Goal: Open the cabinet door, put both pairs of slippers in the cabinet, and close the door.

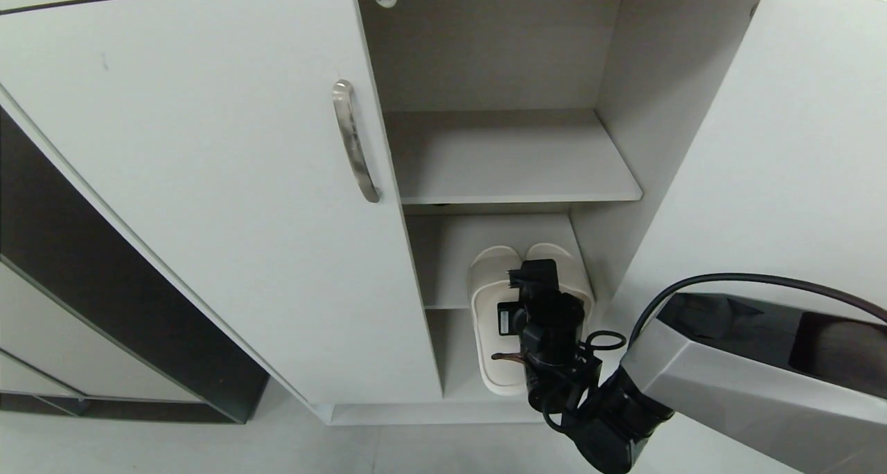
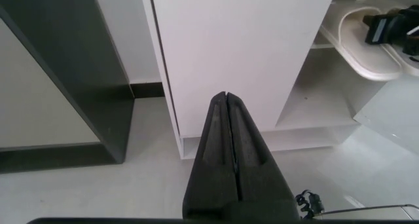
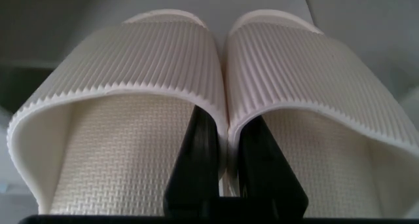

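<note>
Your right gripper (image 1: 532,274) is clamped on the pair of slippers (image 1: 493,287), its fingers (image 3: 196,165) pinching the two inner strap edges together. The slippers' long axis runs straight into the cabinet (image 1: 513,159), toes in and heels toward the robot. They sit at the level of the lower shelf (image 1: 443,273), and the heels look to overhang its front edge. My read is that you push deeper along that axis, then let go. The right door (image 1: 783,148) stands open just beside the arm. The left gripper (image 2: 226,139) is closed on nothing, low before the left door (image 1: 208,183), so the right arm is the nearer one.
</note>
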{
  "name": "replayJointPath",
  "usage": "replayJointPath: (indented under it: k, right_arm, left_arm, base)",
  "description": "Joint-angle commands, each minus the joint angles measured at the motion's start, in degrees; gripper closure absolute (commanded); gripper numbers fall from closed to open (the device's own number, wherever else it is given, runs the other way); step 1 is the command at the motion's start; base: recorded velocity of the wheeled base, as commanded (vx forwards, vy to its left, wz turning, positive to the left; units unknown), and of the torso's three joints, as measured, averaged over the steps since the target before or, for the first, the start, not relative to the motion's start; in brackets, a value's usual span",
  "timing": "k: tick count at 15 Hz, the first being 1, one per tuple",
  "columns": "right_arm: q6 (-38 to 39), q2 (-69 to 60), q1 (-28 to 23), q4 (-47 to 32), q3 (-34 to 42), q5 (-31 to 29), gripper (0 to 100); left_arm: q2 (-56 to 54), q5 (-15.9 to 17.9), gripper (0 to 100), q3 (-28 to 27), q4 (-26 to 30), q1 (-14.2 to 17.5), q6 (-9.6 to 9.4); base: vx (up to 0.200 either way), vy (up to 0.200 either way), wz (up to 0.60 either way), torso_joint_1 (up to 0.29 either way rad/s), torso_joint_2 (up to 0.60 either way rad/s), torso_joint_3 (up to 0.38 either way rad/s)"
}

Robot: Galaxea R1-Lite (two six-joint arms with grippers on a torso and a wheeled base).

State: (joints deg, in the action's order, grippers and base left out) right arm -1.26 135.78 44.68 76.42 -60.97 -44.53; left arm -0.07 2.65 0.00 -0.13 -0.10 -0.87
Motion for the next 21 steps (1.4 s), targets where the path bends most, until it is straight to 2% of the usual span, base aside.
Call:
replayJointPath:
  k: [1, 3, 8, 13, 17, 21]
  right_arm:
    - [-0.1, 2.1, -1.1, 0.0, -3.6, 0.7, 100]
    - [-0.1, 3.6, -2.5, -2.2, -7.9, 0.8, 100]
    - [-0.1, 4.5, -4.5, -14.9, -21.0, 2.2, 100]
    - [-0.1, 8.5, -5.6, -20.3, -32.6, 2.2, 100]
    - [-0.1, 9.9, -5.8, -23.2, -36.5, 2.3, 100]
    - [-0.1, 10.5, -6.1, -23.7, -36.7, 2.2, 100]
  left_arm:
    - [0.2, 0.0, 100, 0.0, 0.0, 0.0, -0.01]
    - [0.2, 0.0, 100, 0.0, 0.0, 0.0, -0.01]
    - [0.2, 0.0, 100, 0.0, 0.0, -0.1, 0.07]
    - [0.2, -0.1, 100, 0.0, 0.0, 0.0, 0.16]
    - [0.1, -0.1, 100, 0.0, 0.0, 0.0, 0.16]
    - [0.2, -0.2, 100, 0.0, 0.0, 0.0, 0.16]
  base:
    - [0.0, 0.0, 0.0, 0.0, 0.0, 0.0]
    - [0.0, 0.0, 0.0, 0.0, 0.0, 0.0]
    - [0.0, 0.0, 0.0, 0.0, 0.0, 0.0]
    - [0.0, 0.0, 0.0, 0.0, 0.0, 0.0]
    - [0.0, 0.0, 0.0, 0.0, 0.0, 0.0]
    - [0.0, 0.0, 0.0, 0.0, 0.0, 0.0]
